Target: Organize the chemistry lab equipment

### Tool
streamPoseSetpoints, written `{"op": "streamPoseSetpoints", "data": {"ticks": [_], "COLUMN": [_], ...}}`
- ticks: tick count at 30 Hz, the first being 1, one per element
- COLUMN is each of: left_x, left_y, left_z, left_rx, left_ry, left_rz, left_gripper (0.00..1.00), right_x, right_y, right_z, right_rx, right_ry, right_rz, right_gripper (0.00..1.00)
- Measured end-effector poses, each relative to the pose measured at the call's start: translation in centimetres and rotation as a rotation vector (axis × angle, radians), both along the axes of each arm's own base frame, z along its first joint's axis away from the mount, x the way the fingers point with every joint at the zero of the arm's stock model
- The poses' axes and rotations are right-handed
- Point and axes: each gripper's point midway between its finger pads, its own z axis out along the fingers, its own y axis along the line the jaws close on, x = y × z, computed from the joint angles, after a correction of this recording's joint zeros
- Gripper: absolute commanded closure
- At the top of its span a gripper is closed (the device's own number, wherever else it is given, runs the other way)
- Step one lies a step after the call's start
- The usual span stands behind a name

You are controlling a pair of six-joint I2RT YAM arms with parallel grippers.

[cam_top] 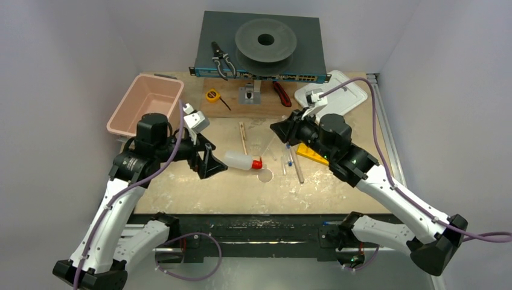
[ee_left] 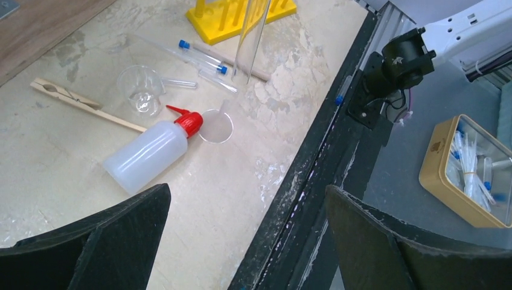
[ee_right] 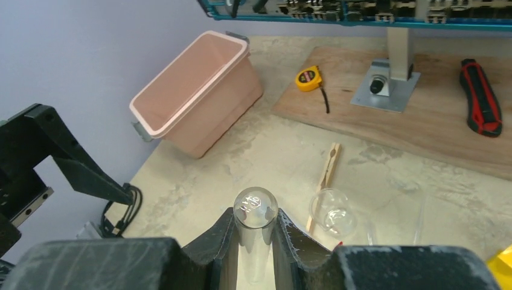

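Observation:
A translucent white squeeze bottle (cam_top: 240,160) with a red cap lies mid-table; it also shows in the left wrist view (ee_left: 147,154). A small clear round dish (cam_top: 264,176) lies by its cap. Thin blue-capped tubes (cam_top: 289,159) and a wooden stick (cam_top: 298,168) lie to the right, and a wooden clamp (cam_top: 243,138) behind. A small clear beaker (ee_right: 332,211) stands upright. My left gripper (cam_top: 215,162) is open and empty, just left of the bottle. My right gripper (ee_right: 255,232) is shut on a wide clear glass tube (ee_right: 255,207), held above the table.
A pink bin (cam_top: 145,104) stands back left and a white tray (cam_top: 332,96) back right. A yellow rack (cam_top: 312,154) lies under my right arm. A yellow tape measure (cam_top: 212,95), a red-handled tool (cam_top: 281,93) and pliers (cam_top: 222,59) lie at the back. A tan box (ee_left: 471,169) of tubes sits below the table.

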Motion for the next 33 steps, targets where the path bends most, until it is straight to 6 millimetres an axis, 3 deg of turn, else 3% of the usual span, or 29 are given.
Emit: {"op": "streamPoseSetpoints", "data": {"ticks": [6, 9, 11, 15, 19, 21, 23, 27, 33], "left_x": [-0.9, -1.6, -1.9, -2.3, -3.1, -3.1, -3.0, -3.2, -3.7], "left_y": [0.1, 0.6, 1.1, 2.5, 2.7, 2.1, 1.4, 0.4, -0.4], "left_z": [-0.3, 0.1, 0.6, 2.2, 0.2, -1.6, -2.5, -2.1, -2.2], "left_rx": [0.003, 0.046, 0.101, 0.283, 0.456, 0.501, 0.504, 0.475, 0.412], "left_ry": [-0.051, -0.228, -0.406, -0.944, -1.457, -1.604, -1.685, -1.801, -1.848], "left_rz": [-0.042, -0.124, -0.185, -0.333, -0.493, -0.596, -0.672, -0.737, -0.787], "left_gripper": [0.0, 0.0, 0.0, 0.0, 0.0, 0.0, 0.0, 0.0, 0.0], "right_x": [-0.8, -1.1, -1.5, -2.7, -3.8, -4.2, -4.5, -5.2, -6.6], "right_y": [1.6, 3.2, 4.5, 6.9, 9.0, 9.8, 10.5, 11.8, 13.5], "right_z": [-0.7, -0.8, -0.4, 1.0, 1.8, 1.4, 0.6, -0.8, -1.5], "right_rx": [0.022, 0.031, 0.039, 0.07, 0.104, 0.118, 0.129, 0.139, 0.173], "right_ry": [0.05, 0.099, 0.129, 0.173, 0.231, 0.278, 0.329, 0.418, 0.498], "right_rz": [0.073, 0.145, 0.209, 0.351, 0.481, 0.527, 0.562, 0.616, 0.707], "right_gripper": [1.0, 1.0, 1.0, 1.0, 1.0, 1.0, 1.0, 1.0, 1.0]}}
